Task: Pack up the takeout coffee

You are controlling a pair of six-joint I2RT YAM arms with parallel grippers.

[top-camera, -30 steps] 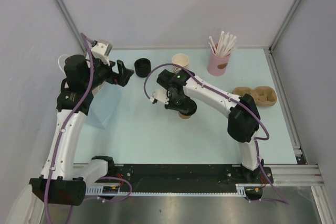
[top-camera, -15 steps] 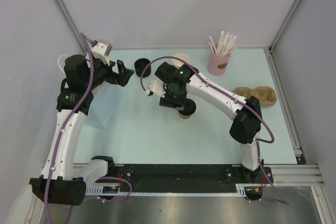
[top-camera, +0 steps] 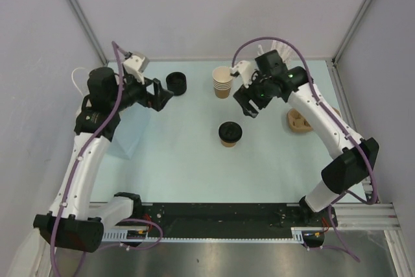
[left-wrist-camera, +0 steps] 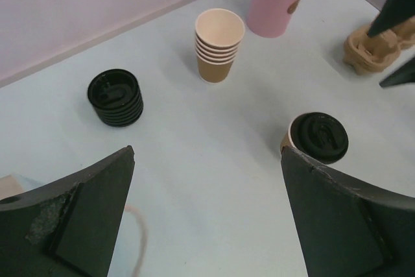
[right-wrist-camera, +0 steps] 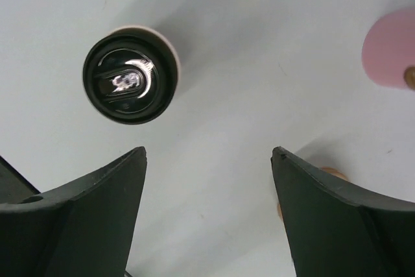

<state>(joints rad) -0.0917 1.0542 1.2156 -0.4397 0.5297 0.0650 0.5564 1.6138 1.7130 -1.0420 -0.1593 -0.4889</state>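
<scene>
The takeout coffee (top-camera: pixel 229 133) is a small brown paper cup with a black lid, standing upright alone mid-table. It also shows in the left wrist view as the coffee (left-wrist-camera: pixel 316 138) and from above in the right wrist view as the coffee (right-wrist-camera: pixel 130 79). My right gripper (top-camera: pixel 248 100) hangs open above the table, up and to the right of the cup, apart from it; the right gripper (right-wrist-camera: pixel 209 152) has nothing between its fingers. My left gripper (top-camera: pixel 159 95) is open and empty at the back left, and the left gripper (left-wrist-camera: pixel 207 154) looks toward the cup.
A stack of black lids (top-camera: pixel 176 83) and a stack of lidless brown cups (top-camera: pixel 222 81) stand at the back. The pink cup of white sticks (left-wrist-camera: pixel 275 1) is behind my right arm. A cardboard carrier (top-camera: pixel 299 121) lies right, a pale blue bag (top-camera: pixel 123 137) left.
My right gripper opened, came off the cup's lid and swung up and to the right, away from it. The cup stays where it stood. The left gripper shifted slightly right.
</scene>
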